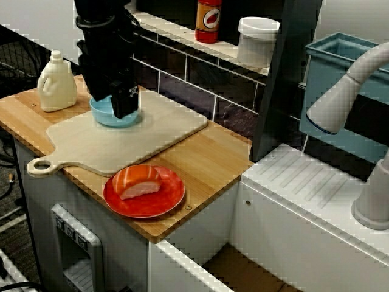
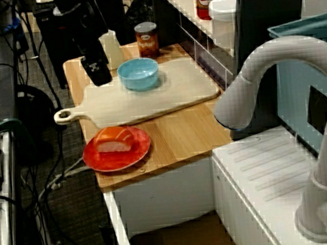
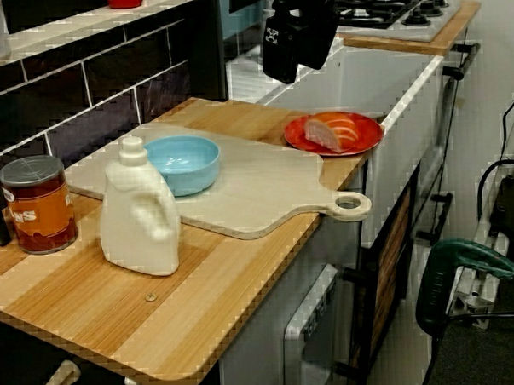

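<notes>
My black gripper (image 1: 124, 108) hangs in the air over the pale cutting board (image 1: 146, 140), just on the counter's front side of a light blue bowl (image 1: 102, 111). The view from the sink side puts the gripper (image 2: 99, 75) left of the bowl (image 2: 138, 74) and apart from it. From the counter's end, the gripper (image 3: 281, 68) sits well above the board (image 3: 257, 188). Its fingers are spread apart with nothing between them. The bowl (image 3: 183, 162) is upright and looks empty. A red plate (image 1: 121, 204) with a piece of salmon sushi (image 1: 140, 181) sits near the counter's corner.
A cream plastic bottle (image 1: 56, 82) stands at the board's far end, with a can (image 3: 37, 205) behind it by the tiled wall. A red bottle (image 1: 208, 20) and a white tub (image 1: 257, 39) sit on the ledge. A sink with a grey faucet (image 2: 276, 88) adjoins the counter.
</notes>
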Robot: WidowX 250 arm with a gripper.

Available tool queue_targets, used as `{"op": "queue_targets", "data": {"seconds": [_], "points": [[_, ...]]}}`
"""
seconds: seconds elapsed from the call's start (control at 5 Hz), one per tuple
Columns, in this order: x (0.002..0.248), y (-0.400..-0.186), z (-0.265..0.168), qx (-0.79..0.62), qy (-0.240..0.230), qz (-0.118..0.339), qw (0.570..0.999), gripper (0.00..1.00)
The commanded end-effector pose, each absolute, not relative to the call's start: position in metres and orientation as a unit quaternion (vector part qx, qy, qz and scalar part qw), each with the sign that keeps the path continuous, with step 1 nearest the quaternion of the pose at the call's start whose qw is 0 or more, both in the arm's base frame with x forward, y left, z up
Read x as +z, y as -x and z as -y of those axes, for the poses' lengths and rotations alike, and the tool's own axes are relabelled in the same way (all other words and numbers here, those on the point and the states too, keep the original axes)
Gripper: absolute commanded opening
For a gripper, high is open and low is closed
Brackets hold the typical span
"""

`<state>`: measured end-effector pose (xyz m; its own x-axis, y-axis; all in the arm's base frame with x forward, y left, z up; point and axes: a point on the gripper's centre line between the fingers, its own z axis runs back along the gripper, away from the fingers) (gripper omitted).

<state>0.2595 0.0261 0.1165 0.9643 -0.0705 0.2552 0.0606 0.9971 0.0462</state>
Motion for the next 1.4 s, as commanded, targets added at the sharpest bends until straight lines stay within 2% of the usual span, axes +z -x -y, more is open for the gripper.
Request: {"op": "queue_targets", "data": {"seconds": [0.0, 0.4, 0.6, 1.2], "points": [[0.118, -0.278, -0.056, -0.013, -0.044, 0.156, 0.987, 1.00], [0.121, -0.323, -0.078, 0.026, -0.046, 0.152, 0.987, 1.00], [0.119, -0.338, -0.084, 0.032, -0.049, 0.148, 0.987, 1.00], [0.116, -0.339, -0.079, 0.013, -0.040, 0.141, 0.989, 1.00]]}}
